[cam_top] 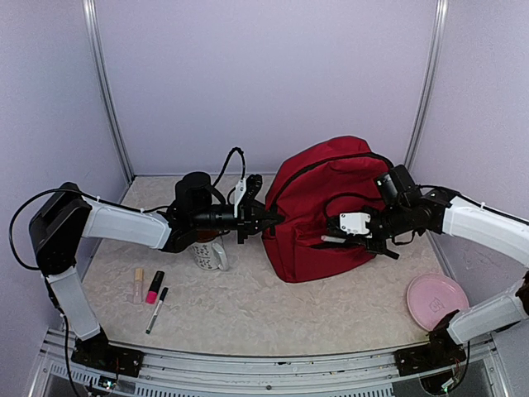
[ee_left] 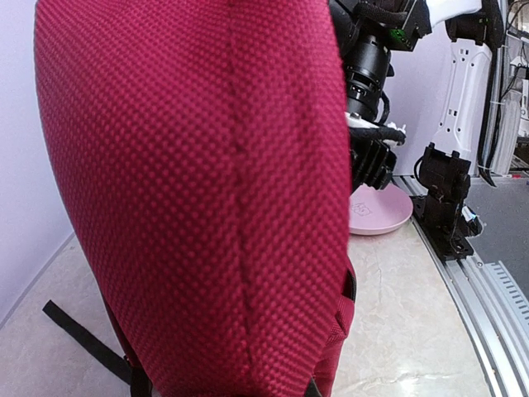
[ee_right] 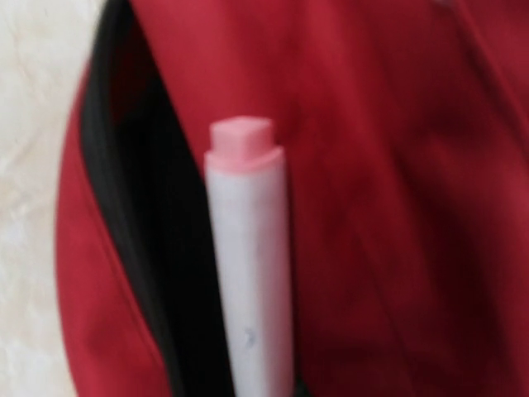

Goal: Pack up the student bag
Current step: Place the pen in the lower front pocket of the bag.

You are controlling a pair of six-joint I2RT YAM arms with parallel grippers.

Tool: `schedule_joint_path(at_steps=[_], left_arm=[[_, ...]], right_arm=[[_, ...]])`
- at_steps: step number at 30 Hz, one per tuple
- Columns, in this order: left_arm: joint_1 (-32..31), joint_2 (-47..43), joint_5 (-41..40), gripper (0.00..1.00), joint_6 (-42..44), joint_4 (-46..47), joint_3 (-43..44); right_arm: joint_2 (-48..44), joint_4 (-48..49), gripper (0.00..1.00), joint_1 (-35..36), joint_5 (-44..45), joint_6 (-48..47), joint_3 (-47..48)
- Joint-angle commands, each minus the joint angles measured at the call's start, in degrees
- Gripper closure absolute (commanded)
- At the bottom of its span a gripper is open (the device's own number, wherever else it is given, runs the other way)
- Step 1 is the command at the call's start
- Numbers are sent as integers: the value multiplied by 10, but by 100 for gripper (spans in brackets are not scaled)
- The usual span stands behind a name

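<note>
Fingers on your right gripper (cam_top: pixel 335 237) clamp a pink-tipped white marker (ee_right: pixel 248 281) at the black zip opening of the red backpack (cam_top: pixel 318 186), which stands upright on the table (cam_top: pixel 273 310); your left gripper (cam_top: pixel 266 219) is closed against its other side.

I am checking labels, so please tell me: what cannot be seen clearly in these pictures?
Inside of the student bag: right wrist view, dark and blurred.
Left gripper fingertips: left wrist view, bag fabric fills it.
Mug: top view, left arm covers most.
Right gripper's fingers on the marker: right wrist view, cut off below.
</note>
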Motion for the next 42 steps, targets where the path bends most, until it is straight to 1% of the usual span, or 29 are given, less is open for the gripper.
schedule_joint_path(at_steps=[1, 2, 4, 5, 8, 11, 13, 14, 16, 17, 18, 19, 21, 23, 28, 30, 32, 34, 35, 36, 38, 39, 40, 41, 42], left_arm=[[-3, -2, -1, 100, 0, -5, 15], [-4, -2, -1, 100, 0, -5, 15], [-3, -2, -2, 100, -1, -5, 15], [-3, -1, -2, 100, -1, -5, 15], [-4, -1, -3, 100, -2, -4, 16], [-3, 0, -3, 100, -1, -6, 17], [-3, 1, -3, 100, -1, -5, 17], [-3, 0, -3, 100, -1, -6, 17], [-3, 1, -3, 100, -1, -6, 18], [-3, 1, -2, 100, -2, -6, 18], [-3, 2, -2, 100, -1, -6, 19], [-3, 2, -2, 100, -1, -7, 19], [-3, 1, -2, 100, -1, -7, 19], [-4, -1, -1, 100, -1, -3, 16], [-4, 0, 1, 100, -1, -1, 15], [-4, 1, 3, 100, -1, -1, 15], [-4, 0, 3, 100, 0, 0, 15], [-4, 0, 3, 100, 0, 1, 14], [-4, -1, 4, 100, 0, 0, 14], [-4, -1, 4, 100, 1, 1, 13], [-5, -3, 6, 100, 1, 3, 11], [-4, -7, 7, 100, 0, 5, 8], [-4, -12, 7, 94, -3, 11, 5], [-3, -19, 3, 78, -9, 25, -3], [-3, -28, -8, 60, -19, 41, -10]], right_arm=[[-3, -56, 79, -5, 57, -21, 27], [-1, -63, 68, -1, 69, -17, 33], [2, -69, 49, 9, 86, 1, 50], [0, -67, 44, 15, 91, 13, 59], [-15, -63, 37, 42, 84, 47, 95], [-37, -47, 35, 79, 57, 97, 134], [-51, -36, 35, 93, 7, 166, 165], [-64, -28, 33, 93, -33, 212, 185], [-81, -15, 27, 93, -82, 291, 212], [-88, -10, 23, 93, -76, 324, 223], [-94, -2, 7, 90, -51, 342, 230], [-101, 7, 1, 85, -15, 354, 232], [-110, 26, 0, 66, 28, 356, 231], [-110, 29, 0, 43, 52, 346, 234], [-55, -2, 0, -2, 47, 286, 274], [-16, -23, 0, -13, 26, 268, 299], [25, -61, 3, -18, -13, 240, 318], [49, -82, 13, -19, -25, 217, 326], [57, -84, 24, -19, -17, 217, 327], [63, -84, 38, -19, -10, 219, 328], [64, -77, 71, -19, -4, 227, 330], [60, -70, 85, -19, -5, 231, 328], [53, -60, 99, -20, -7, 236, 321], [46, -44, 100, -19, -6, 241, 312], [38, -29, 100, -19, -1, 246, 301]])
